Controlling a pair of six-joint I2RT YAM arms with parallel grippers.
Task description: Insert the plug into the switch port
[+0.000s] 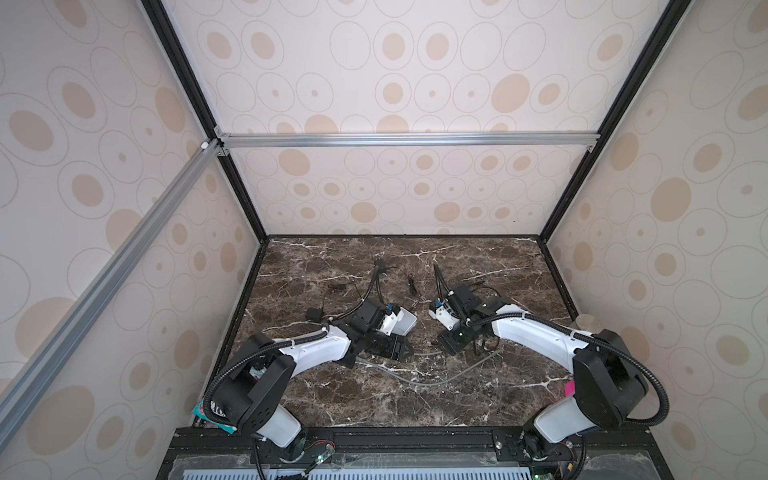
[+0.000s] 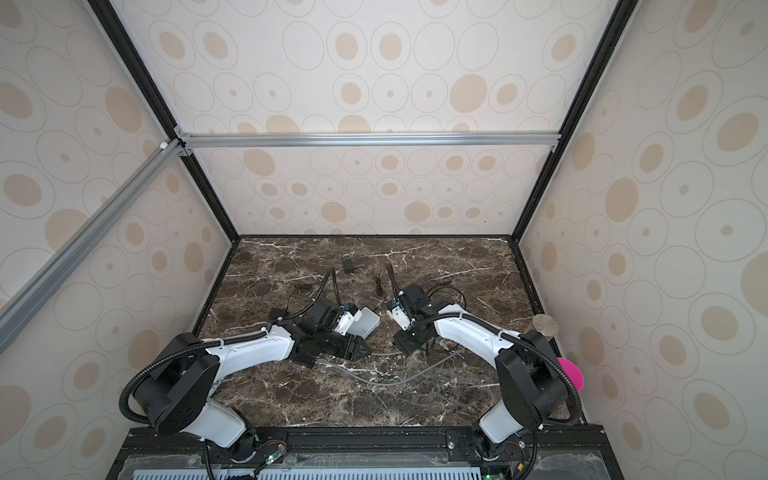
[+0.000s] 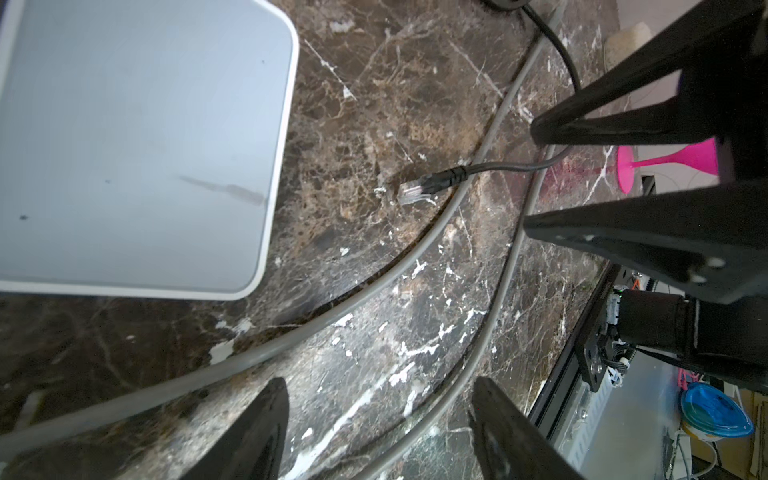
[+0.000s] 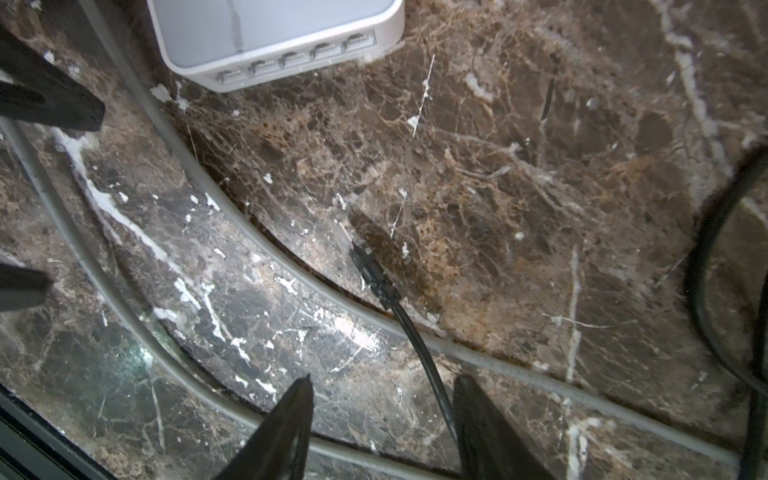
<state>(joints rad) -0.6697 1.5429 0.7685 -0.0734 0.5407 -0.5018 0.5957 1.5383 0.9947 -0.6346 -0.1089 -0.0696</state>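
Brown marble tabletop fills the lower centre in both top views. White flat network switch sits just left of centre there, beside the left gripper, whose jaws are spread and empty. Two grey cables curve across the marble. Right gripper is spread, with a thin black cable running between its fingers; contact unclear. Clear plug sits apart from the switch ports, not inserted.

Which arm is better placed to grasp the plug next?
Probably right: the right claw straddles the black cable just behind the plug, jaws open; the left claw, also open, hovers beside the switch.
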